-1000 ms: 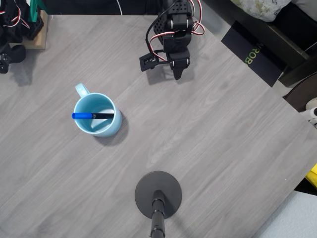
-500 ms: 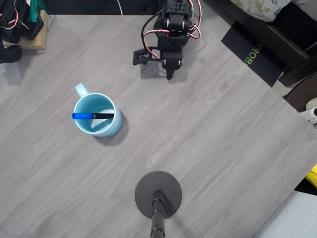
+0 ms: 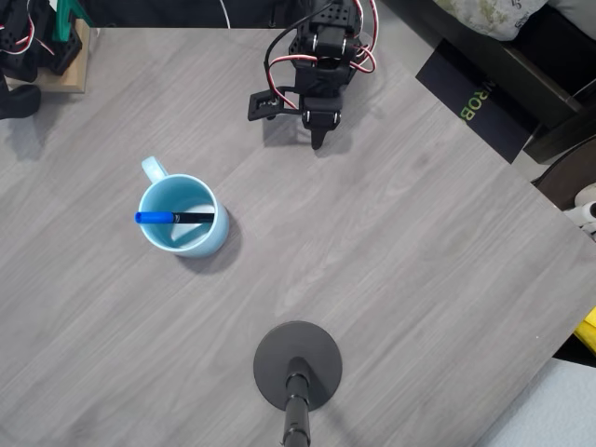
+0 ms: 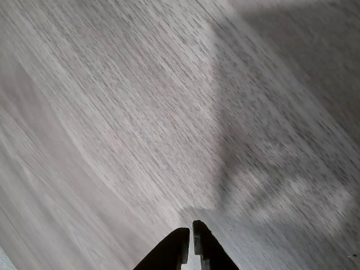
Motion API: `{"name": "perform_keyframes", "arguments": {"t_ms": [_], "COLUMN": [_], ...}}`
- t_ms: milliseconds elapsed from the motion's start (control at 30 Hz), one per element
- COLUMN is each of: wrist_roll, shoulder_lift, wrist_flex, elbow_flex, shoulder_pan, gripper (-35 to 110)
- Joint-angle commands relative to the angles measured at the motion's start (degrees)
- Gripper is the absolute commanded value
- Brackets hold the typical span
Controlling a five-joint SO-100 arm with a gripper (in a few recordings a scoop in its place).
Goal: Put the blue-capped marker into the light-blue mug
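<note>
The light-blue mug (image 3: 182,216) stands upright on the grey wood table, left of centre in the overhead view, handle toward the upper left. The blue-capped marker (image 3: 174,217) lies across the mug's opening, blue cap to the left, black barrel to the right. My gripper (image 3: 318,140) is far from the mug, up near the table's back edge, folded back on the black arm. In the wrist view the gripper (image 4: 190,233) has its two dark fingertips pressed together with nothing between them, above bare table.
A black round stand base (image 3: 298,365) with a pole sits at the front centre. A wooden block (image 3: 65,70) with black parts is at the back left corner. A dark box (image 3: 484,98) lies off the table's right edge.
The arm has shifted a little to the left and turned slightly, mostly between the first two frames. The mug and marker have not moved.
</note>
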Motion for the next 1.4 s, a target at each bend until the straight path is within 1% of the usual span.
{"name": "perform_keyframes", "arguments": {"t_ms": [0, 100, 233, 1367], "wrist_roll": [-0.35, -0.44, -0.44, -0.44], "shoulder_lift": [1.41, 1.49, 1.49, 1.49], "wrist_flex": [0.18, 0.53, 0.79, 0.79], "elbow_flex": [0.44, 0.44, 0.44, 0.44], "shoulder_pan": [-0.09, -5.01, -8.88, -8.88], "gripper": [0, 0, 0, 0]}}
